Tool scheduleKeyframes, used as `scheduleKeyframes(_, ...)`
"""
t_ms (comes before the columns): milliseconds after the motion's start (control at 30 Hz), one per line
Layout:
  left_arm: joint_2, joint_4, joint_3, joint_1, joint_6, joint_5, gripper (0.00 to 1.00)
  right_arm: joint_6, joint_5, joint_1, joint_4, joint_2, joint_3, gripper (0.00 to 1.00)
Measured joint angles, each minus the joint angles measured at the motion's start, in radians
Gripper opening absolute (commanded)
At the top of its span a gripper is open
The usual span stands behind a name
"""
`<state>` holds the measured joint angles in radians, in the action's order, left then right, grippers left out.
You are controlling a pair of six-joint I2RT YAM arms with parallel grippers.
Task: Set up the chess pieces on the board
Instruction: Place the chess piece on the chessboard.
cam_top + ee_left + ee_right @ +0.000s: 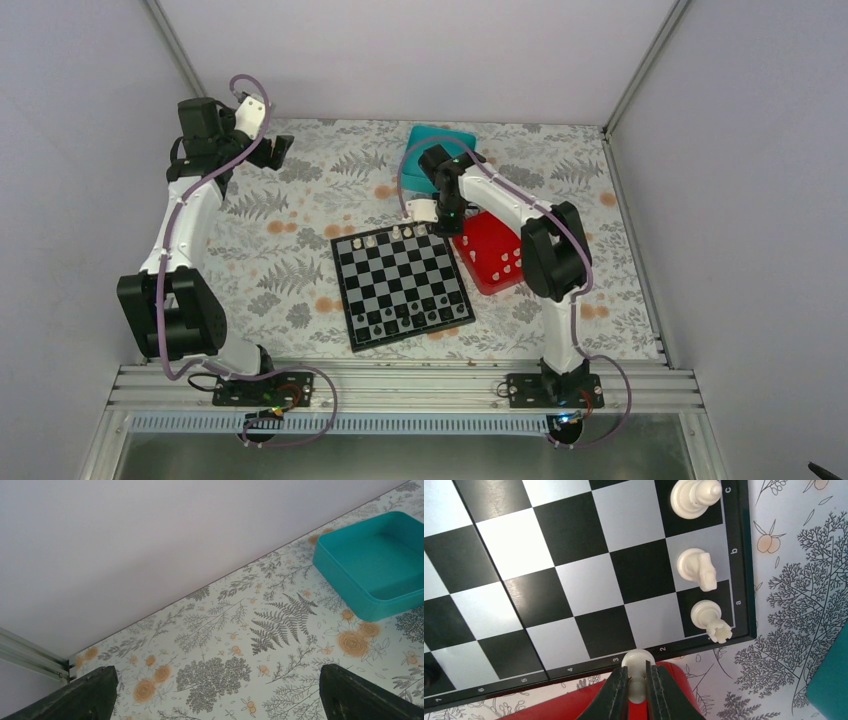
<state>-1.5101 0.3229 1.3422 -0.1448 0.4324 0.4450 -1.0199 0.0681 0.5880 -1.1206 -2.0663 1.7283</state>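
The board [402, 283] lies mid-table; its corner fills the right wrist view [574, 580]. White pieces stand along its far row [397, 233]. In the right wrist view a rook [710, 617], a knight [696, 566] and a bishop [691, 497] stand on the edge squares. My right gripper [637, 682] [447, 222] is shut on a white pawn [638, 666], held above the board's edge by the red tray. More white pieces lie in the red tray [506, 266]. My left gripper [275, 150] [215, 695] is open and empty, far left, above the tablecloth.
A red tray [490, 250] sits right of the board, its rim under my right gripper [574, 700]. A teal box [438, 150] [372, 562] stands behind the board. Dark pieces [410, 318] line the board's near rows. Walls enclose the table at back and sides.
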Motion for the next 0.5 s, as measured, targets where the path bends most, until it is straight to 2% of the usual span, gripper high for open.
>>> scheduleKeyframes(500,0.004,0.000,-0.006,0.000,0.000,-0.001,1.00,-0.003,0.033,0.000,0.038,-0.076,0.004,0.11)
